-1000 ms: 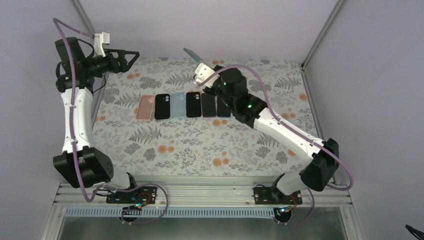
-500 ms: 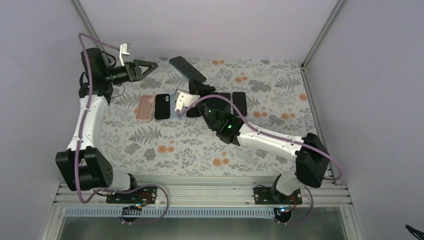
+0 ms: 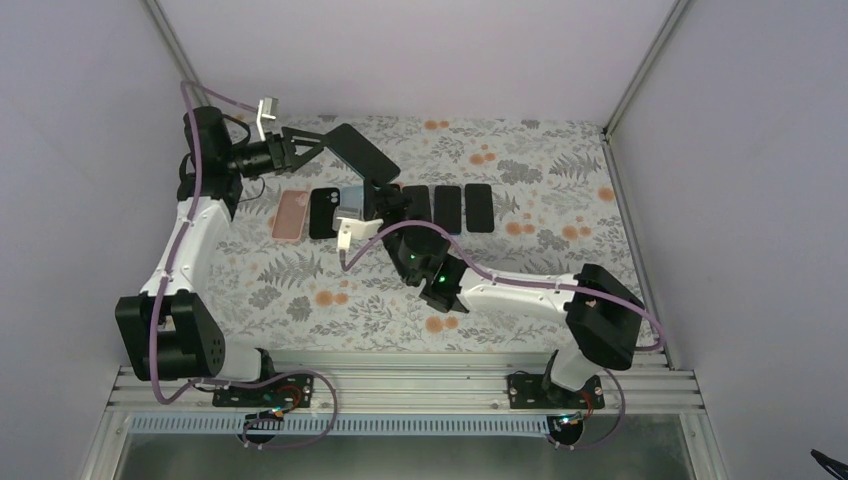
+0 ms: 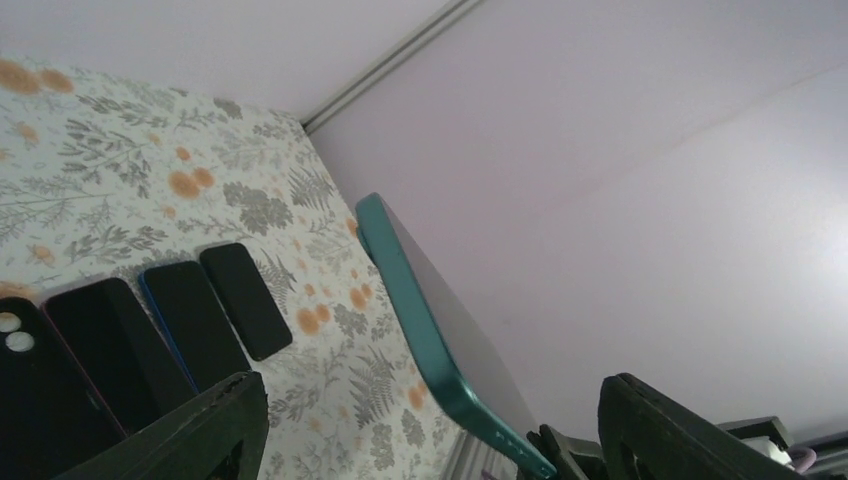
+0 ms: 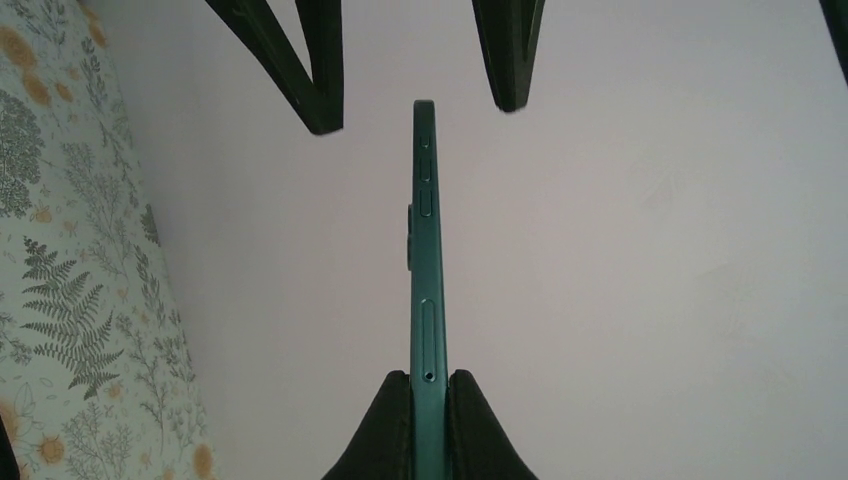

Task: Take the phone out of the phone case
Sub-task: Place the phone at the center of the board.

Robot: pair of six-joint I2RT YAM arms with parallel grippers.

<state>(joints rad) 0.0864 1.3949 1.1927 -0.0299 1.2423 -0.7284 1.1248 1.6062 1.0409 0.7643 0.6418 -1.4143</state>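
One teal phone (image 5: 425,250): right jaws clamp it, left jaws seemingly straddle it

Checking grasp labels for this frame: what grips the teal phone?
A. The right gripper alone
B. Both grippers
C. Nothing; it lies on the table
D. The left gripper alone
A: the right gripper is shut on the teal phone at one end, while the left gripper stands open at the other end, with gaps on both sides.
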